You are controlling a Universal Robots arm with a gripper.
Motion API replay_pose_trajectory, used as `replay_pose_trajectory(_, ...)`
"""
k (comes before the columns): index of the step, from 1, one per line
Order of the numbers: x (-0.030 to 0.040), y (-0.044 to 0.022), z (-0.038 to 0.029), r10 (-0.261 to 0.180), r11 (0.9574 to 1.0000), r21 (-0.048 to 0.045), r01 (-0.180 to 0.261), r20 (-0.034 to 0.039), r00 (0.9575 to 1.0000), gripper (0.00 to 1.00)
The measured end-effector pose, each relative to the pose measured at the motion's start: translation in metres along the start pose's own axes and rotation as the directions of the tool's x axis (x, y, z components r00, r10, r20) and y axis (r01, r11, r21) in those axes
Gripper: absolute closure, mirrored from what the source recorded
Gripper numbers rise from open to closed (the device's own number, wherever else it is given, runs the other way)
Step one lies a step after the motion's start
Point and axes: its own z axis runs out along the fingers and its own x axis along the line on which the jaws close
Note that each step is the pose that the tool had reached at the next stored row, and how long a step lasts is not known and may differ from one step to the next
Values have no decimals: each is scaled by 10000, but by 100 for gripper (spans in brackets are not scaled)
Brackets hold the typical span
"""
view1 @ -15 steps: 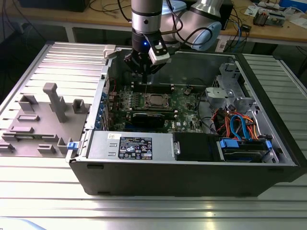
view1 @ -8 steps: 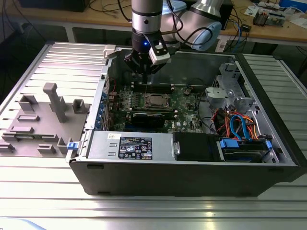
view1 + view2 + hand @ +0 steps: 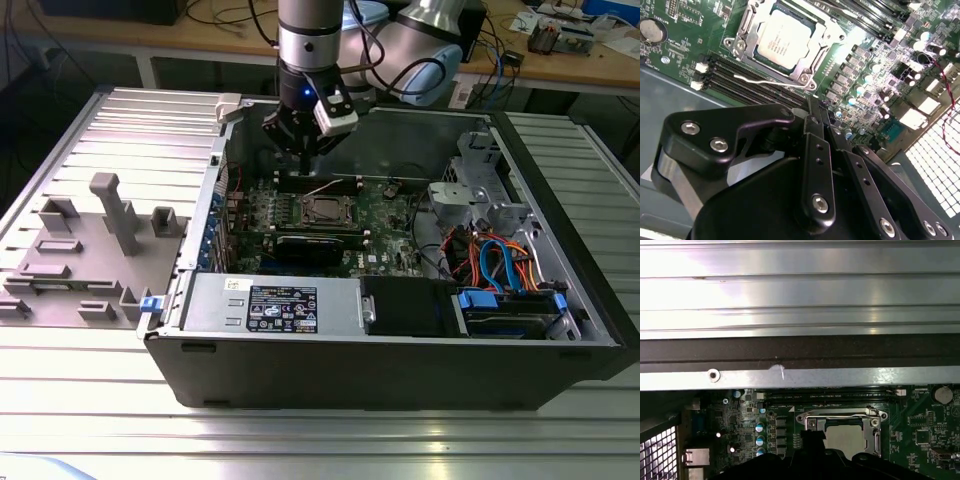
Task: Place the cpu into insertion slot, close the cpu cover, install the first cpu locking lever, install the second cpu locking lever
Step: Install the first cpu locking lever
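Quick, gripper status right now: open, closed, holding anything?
Gripper: closed and holding nothing, poised above the green motherboard beside the silver-topped square cpu, which sits in its socket.

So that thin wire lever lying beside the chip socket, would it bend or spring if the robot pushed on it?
Probably springy: the locking lever is a thin, long silver wire, so it would likely flex before moving. It looks light and smooth, so the closed gripper might slip off it. The cpu under the cpu cover looks seated, so it likely stays put.
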Motion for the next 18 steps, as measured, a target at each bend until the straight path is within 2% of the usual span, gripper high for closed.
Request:
replay_pose_trajectory(1, -54, -16, 55, 21, 9994, -348, -22, -10, 10000, 89)
replay_pose_trajectory(2, -97, -20, 109, 69, 9988, -477, -69, -12, 10000, 89)
replay_pose_trajectory(18, -114, -36, 138, 81, 9988, -481, -81, -10, 10000, 89)
